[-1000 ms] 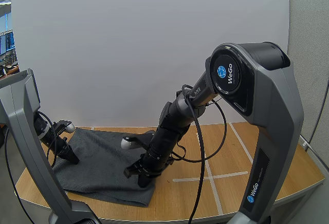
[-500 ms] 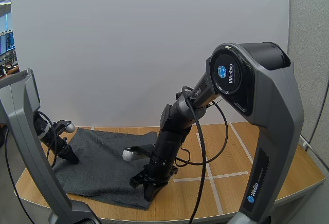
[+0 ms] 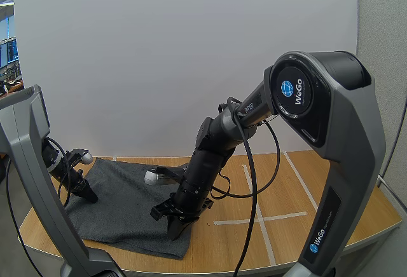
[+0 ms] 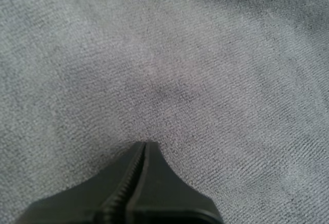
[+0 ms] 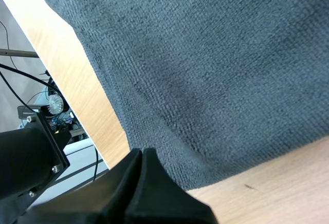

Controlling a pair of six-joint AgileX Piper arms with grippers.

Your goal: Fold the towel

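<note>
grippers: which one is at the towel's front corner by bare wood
The right gripper: its tips sit at the towel's front corner, beside bare table. The left gripper is at the towel's left side, cloth all around its tips.

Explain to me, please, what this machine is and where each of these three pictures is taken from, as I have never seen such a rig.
These are two robot arms, each ending in a gripper with two black fingers. The wide picture looks down from behind the arms onto a wooden table, where a grey towel lies spread. The two close pictures come from cameras on the wrists. The left gripper is shut, its tip on the towel's left side. The right gripper is also shut, at the towel's near edge. Neither visibly holds cloth.
</note>
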